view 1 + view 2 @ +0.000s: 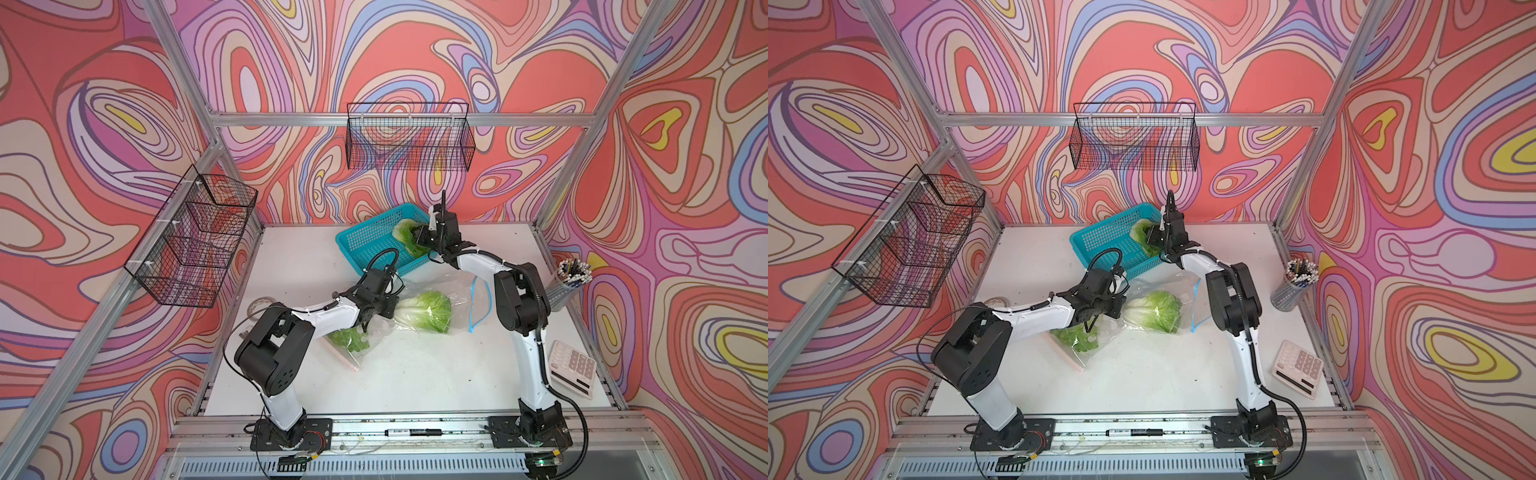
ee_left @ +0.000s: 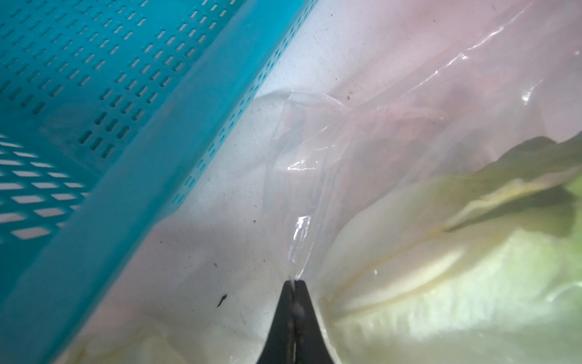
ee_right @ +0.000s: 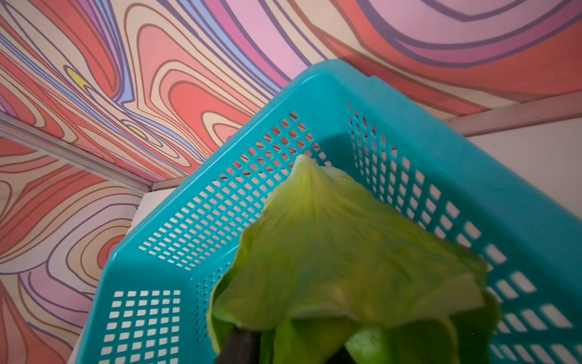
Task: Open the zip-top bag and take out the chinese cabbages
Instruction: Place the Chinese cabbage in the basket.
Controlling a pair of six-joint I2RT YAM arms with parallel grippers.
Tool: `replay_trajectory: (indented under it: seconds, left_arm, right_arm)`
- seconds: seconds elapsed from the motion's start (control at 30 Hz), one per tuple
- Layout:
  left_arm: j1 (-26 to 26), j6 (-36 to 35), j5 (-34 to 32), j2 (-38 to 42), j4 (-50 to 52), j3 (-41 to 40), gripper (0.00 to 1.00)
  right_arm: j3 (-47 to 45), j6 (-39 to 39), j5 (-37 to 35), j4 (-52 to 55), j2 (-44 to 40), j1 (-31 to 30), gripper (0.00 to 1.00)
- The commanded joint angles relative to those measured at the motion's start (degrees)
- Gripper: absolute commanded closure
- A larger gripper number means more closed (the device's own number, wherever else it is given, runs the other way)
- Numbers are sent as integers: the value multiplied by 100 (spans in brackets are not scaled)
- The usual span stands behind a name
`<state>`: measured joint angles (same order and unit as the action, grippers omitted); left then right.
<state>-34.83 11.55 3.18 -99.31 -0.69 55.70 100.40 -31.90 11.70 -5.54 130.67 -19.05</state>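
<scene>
Clear zip-top bag (image 1: 459, 297) with a blue zip strip lies mid-table, a chinese cabbage (image 1: 428, 311) (image 1: 1154, 311) inside it. My left gripper (image 1: 365, 326) (image 2: 294, 283) is shut, pinching the bag's film (image 2: 346, 141) beside that cabbage (image 2: 441, 283). Another cabbage (image 1: 349, 338) lies in clear plastic under the left arm. My right gripper (image 1: 419, 241) (image 3: 283, 353) hangs over the blue basket (image 1: 353, 245) (image 3: 315, 94). A third cabbage (image 1: 405, 237) (image 3: 330, 252) sits between its fingers. The fingers stand a little apart; leaves hide the tips.
A cup of pencils (image 1: 569, 282) and a calculator (image 1: 573, 368) stand along the right edge. A tape roll (image 1: 259, 305) lies at the left edge. Black wire baskets hang on the left wall (image 1: 195, 237) and back wall (image 1: 409, 137).
</scene>
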Motion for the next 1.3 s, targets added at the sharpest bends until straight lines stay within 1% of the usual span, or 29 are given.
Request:
replay_trajectory:
  seconds: [0.0, 0.07, 0.2, 0.3, 0.33, 0.37, 0.53, 0.67, 0.77, 0.87, 1.03, 1.27]
  left_arm:
    - [29, -65, 40, 112, 36, -33, 100]
    - [29, -59, 46, 122, 35, -33, 100]
    - [29, -19, 76, 136, 11, -33, 100]
    - [29, 5, 89, 140, -9, -29, 100]
    - [29, 13, 94, 143, -6, -33, 100]
    - [29, 14, 86, 148, -8, -33, 100]
    - [29, 23, 73, 175, 11, -35, 100]
    - [29, 64, 118, 171, -53, -64, 100]
    - [29, 108, 151, 122, -61, -33, 100]
    - [29, 119, 157, 113, -79, -33, 100]
    - [29, 180, 113, 139, -139, -103, 100]
    - [29, 396, 191, 142, -410, -214, 100]
  right_arm:
    - [-171, -37, -40, 263, -398, 49, 68]
    - [-196, -53, -92, 411, -564, 67, 61]
    - [-368, -188, -111, 550, -871, 172, 53]
    - [-662, -295, -8, 378, -1145, 268, 48]
    - [-748, -294, 38, 323, -1234, 287, 38]
    - [-822, -248, 64, 311, -1333, 305, 32]
    - [-1149, 136, 62, 304, -1813, 314, 30]
    - [-1595, 603, -70, 138, -2387, 314, 23]
    - [-2142, 996, -178, -189, -2938, 314, 20]
    - [-2680, 1388, -479, -348, -3606, 314, 17]
    - [-3317, 1942, -965, -147, -4478, 314, 13]
    - [-4282, 2284, -1692, -36, -5619, 327, 11]
